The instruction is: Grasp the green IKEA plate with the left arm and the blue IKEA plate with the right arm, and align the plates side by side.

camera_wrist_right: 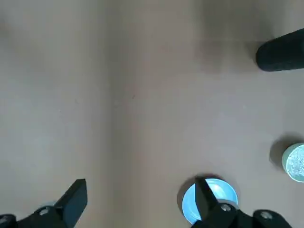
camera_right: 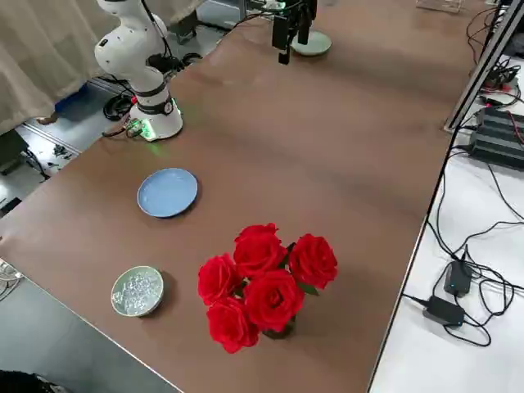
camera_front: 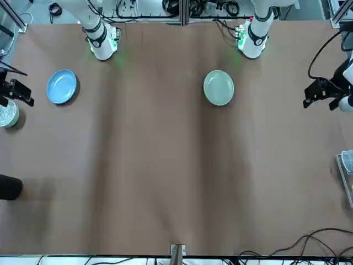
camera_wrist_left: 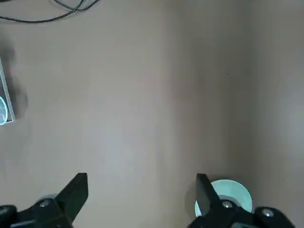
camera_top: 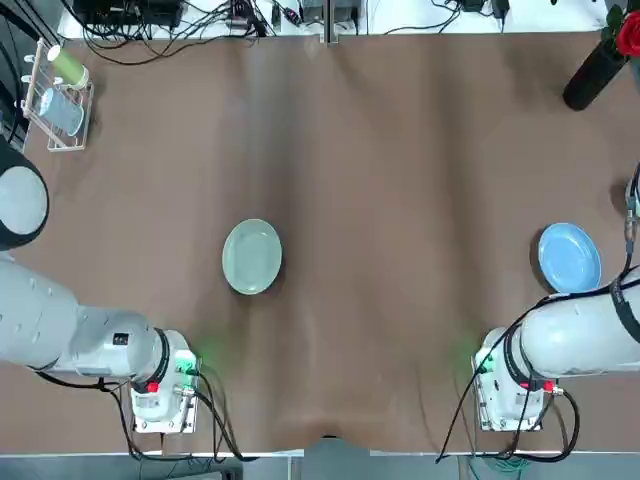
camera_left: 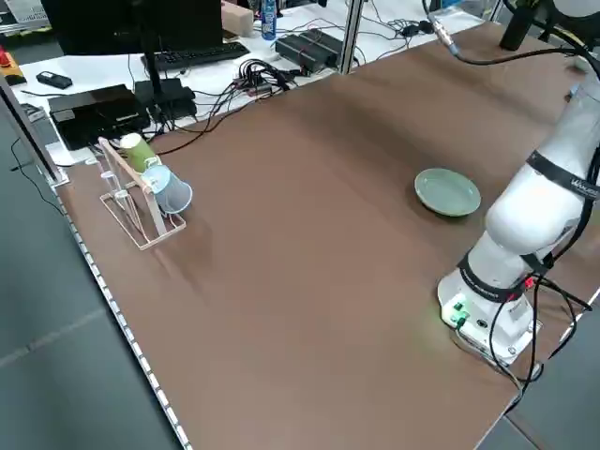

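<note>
2 round shallow plates, pale green (camera_top: 252, 257) and sky-blue (camera_top: 569, 258); both grippers (camera_wrist_left: 142, 202) (camera_wrist_right: 142, 204) seemingly spread.

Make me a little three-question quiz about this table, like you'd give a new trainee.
1. True or false: the green plate and the blue plate are touching.
2. Multiple choice: what stands in the black vase? A) pencils B) red flowers C) spoons
3. Fill in the blank: the left arm's tool and the right arm's tool both have their fingers ____.

Key: 1 false; 2 B; 3 open.
</note>
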Robot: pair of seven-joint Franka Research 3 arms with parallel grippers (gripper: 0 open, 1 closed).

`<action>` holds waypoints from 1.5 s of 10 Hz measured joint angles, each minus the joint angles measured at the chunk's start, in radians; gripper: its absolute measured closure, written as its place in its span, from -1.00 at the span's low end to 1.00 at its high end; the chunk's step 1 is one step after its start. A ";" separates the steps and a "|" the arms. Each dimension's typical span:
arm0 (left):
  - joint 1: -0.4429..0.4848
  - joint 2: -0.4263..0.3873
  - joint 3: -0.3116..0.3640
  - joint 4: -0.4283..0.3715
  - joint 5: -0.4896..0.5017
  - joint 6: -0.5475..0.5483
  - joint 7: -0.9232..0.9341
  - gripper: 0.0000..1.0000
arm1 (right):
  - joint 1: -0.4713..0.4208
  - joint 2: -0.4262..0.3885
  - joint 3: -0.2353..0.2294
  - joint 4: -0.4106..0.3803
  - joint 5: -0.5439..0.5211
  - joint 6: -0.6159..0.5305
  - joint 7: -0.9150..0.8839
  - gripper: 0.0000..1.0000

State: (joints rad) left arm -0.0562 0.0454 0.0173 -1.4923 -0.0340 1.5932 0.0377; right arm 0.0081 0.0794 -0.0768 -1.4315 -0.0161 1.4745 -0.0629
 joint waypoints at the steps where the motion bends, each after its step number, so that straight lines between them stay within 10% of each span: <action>1: 0.001 0.000 0.000 -0.001 0.000 -0.001 0.000 -1.00 | -0.023 0.001 -0.001 -0.023 0.004 -0.009 0.000 -1.00; 6: -0.004 -0.006 -0.018 -0.078 -0.001 -0.011 -0.060 -0.99 | -0.146 -0.068 -0.012 -0.348 0.078 0.142 -0.057 -1.00; 11: -0.011 -0.246 -0.271 -0.674 -0.034 0.220 -0.223 -0.99 | -0.302 -0.202 -0.025 -0.864 0.079 0.486 -0.198 -0.96; 15: -0.015 -0.221 -0.531 -0.936 -0.094 0.501 -0.397 -0.99 | -0.510 -0.120 -0.033 -1.104 0.125 0.774 -0.432 -0.92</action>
State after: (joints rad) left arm -0.0715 -0.1757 -0.5133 -2.4284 -0.1276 2.0940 -0.3595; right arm -0.5022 -0.0409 -0.1096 -2.5360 0.1090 2.2481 -0.4946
